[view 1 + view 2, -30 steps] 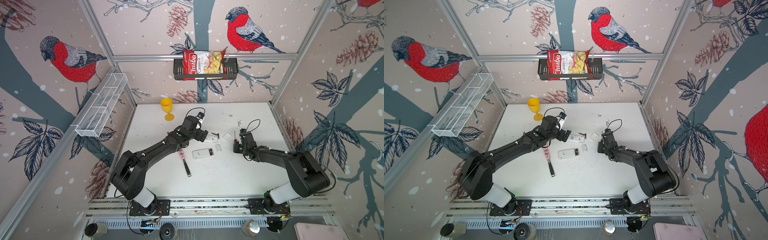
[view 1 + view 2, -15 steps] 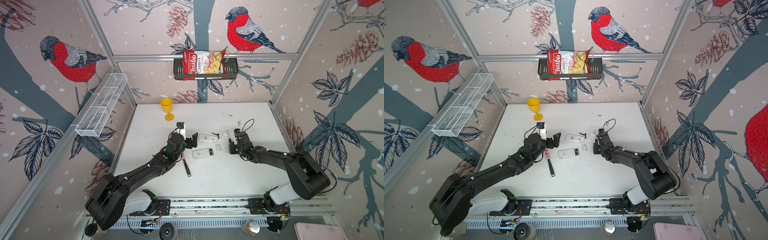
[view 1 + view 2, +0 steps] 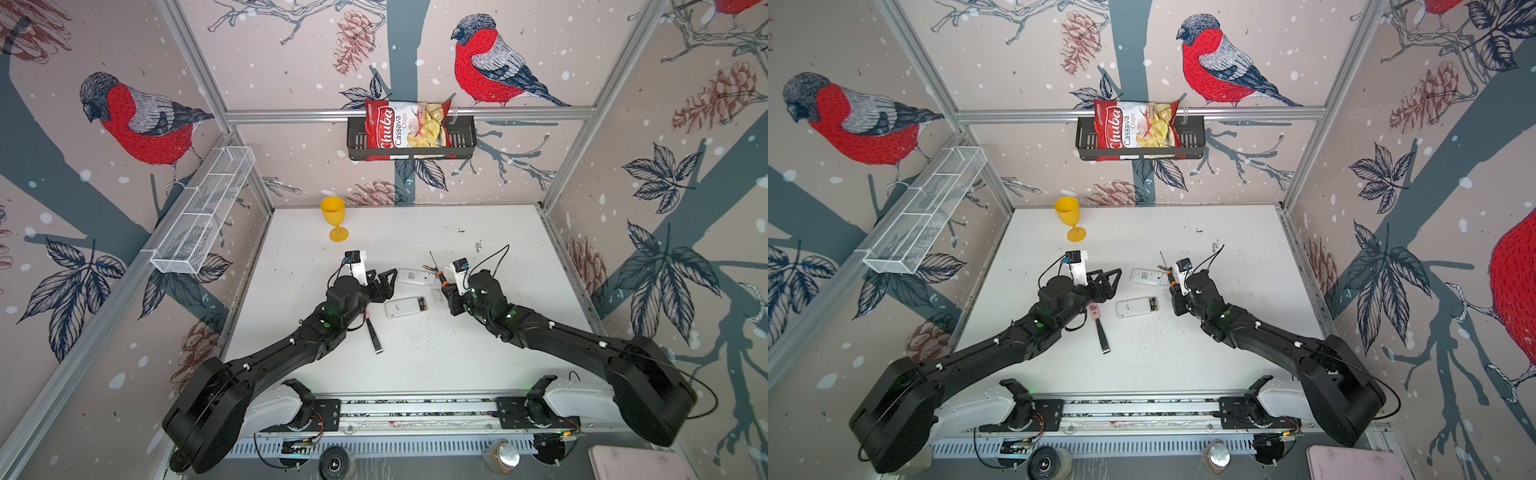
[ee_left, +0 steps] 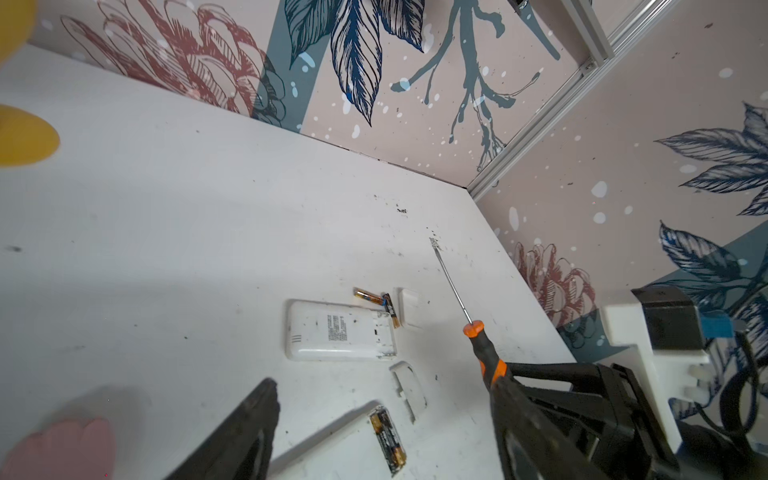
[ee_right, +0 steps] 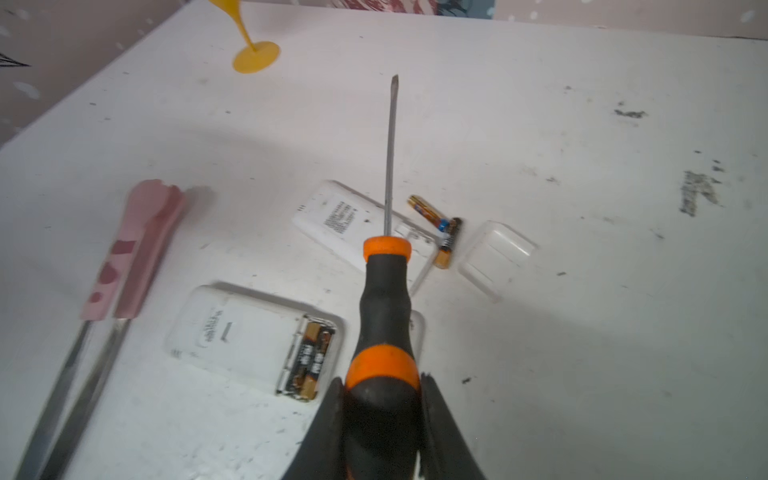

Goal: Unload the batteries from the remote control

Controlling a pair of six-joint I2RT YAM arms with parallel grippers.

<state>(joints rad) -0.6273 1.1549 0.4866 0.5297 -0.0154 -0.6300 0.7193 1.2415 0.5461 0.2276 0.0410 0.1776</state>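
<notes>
In both top views the matte white table lies bare toward its front edge. The left gripper, jaws wide and holding nothing, hangs at 11 o'clock of the glossy slab-shaped remote. Two batteries sit in its open bay. At 3 o'clock the right gripper clamps a rubbery orange-and-black screwdriver.

Left wrist: two loose batteries touch the second remote.

Right wrist: a rounded translucent cover lies just beside them.

Left wrist view: goblet cropped and blurred, pink tweezers blurred at the edge, near remote partly behind a jaw. Right wrist view: screwdriver butt hidden between the jaws. Top views: batteries too small to count.
</notes>
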